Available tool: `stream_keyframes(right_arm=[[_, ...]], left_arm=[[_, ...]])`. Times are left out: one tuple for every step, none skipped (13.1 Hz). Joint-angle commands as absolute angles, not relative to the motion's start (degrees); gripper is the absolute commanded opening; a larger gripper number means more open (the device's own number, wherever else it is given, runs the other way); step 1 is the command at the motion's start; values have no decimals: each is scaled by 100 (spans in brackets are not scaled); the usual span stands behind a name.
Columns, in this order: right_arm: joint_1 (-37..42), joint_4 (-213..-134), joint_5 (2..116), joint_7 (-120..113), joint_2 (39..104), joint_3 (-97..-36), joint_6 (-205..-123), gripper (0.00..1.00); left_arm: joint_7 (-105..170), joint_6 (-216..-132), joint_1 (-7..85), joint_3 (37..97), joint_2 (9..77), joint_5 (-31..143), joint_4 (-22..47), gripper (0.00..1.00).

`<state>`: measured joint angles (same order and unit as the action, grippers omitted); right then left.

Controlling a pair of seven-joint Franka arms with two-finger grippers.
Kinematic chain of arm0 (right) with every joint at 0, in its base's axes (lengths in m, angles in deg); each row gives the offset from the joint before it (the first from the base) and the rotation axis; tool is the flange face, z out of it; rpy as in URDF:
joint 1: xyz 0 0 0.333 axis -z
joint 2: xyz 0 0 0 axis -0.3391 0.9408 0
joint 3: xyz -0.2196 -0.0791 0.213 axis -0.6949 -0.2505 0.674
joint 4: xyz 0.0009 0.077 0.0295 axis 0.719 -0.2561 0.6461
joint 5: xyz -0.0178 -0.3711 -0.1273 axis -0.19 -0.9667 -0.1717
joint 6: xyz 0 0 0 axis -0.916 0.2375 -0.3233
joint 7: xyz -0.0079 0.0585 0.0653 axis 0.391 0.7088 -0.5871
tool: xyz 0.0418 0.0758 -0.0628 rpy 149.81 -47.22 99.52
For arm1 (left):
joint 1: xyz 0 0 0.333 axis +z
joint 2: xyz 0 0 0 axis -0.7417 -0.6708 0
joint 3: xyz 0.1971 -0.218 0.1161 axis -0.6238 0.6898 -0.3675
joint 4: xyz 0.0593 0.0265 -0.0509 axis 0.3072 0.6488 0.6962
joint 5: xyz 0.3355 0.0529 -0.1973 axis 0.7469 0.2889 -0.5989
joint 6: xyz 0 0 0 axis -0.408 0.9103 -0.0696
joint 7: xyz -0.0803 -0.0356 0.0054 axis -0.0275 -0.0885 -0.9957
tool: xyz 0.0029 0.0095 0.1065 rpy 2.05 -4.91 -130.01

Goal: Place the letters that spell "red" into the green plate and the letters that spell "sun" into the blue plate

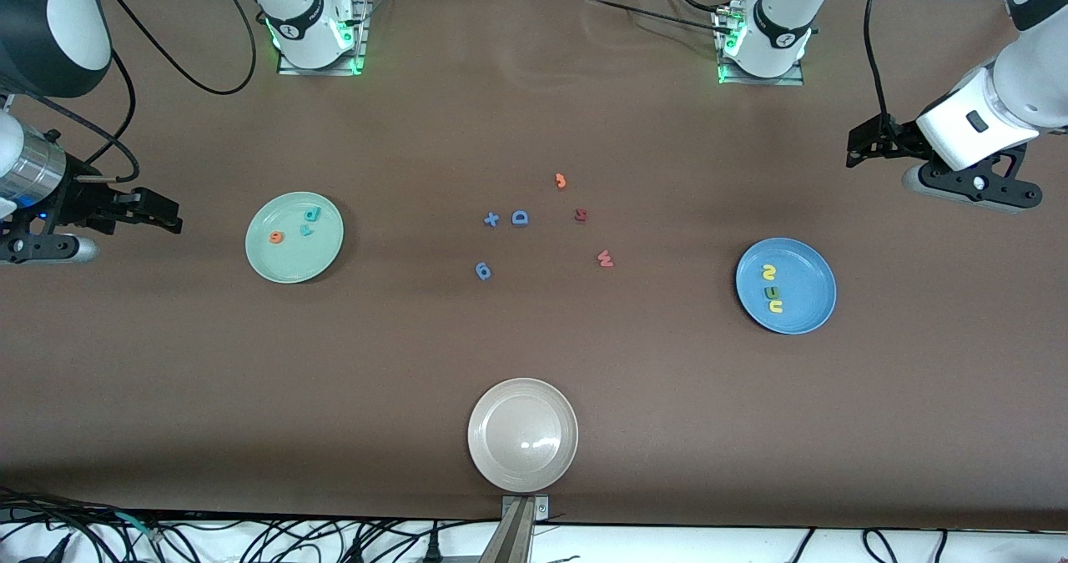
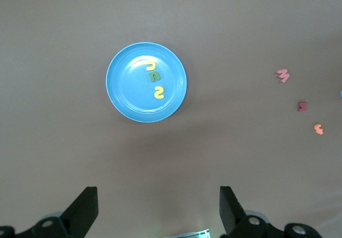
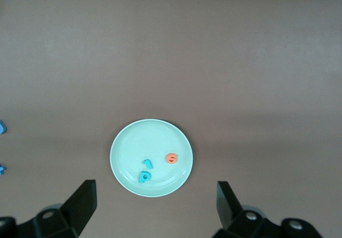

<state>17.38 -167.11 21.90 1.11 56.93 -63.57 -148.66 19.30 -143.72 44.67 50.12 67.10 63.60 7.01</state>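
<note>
With the teal r, orange e and teal d lying in the green plate and the yellow s, yellow u and olive-green n in the blue plate, both the left gripper and the right gripper wait spread and empty over the table ends, so the only risk I see is a careless return sweep that knocks a plate.

Brown table — three plates, loose foam letters

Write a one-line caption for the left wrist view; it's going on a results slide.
Open left gripper above the blue plate holding yellow s, yellow u, olive-green n.
</note>
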Motion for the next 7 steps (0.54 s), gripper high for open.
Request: stream_keyframes(right_arm=[[1728,-16766,2262,387,5544,-6277,-14865,99],[1692,-16740,2262,483,5544,-6276,-14865,99],[1657,-16740,2253,580,5544,-6276,-14865,99],[1631,-16740,2201,616,5553,-6276,-14865,99],[1622,-16740,2113,616,5562,-6276,-14856,99],[1613,-16740,2104,608,5562,-6276,-14856,100],[1604,-16740,2095,607,5562,-6276,-14856,100]], left_arm=[[1965,-14302,4497,5005,6712,6211,662,100],[1965,-14302,4497,5005,6712,6211,662,100],[1965,-14302,4497,5005,6712,6211,662,100],[1965,-14302,4497,5005,6712,6211,662,100],[1956,-14302,4497,5005,6712,6211,662,100],[1965,-14302,4497,5005,6703,6211,662,100],[1965,-14302,4497,5005,6712,6211,654,100]])
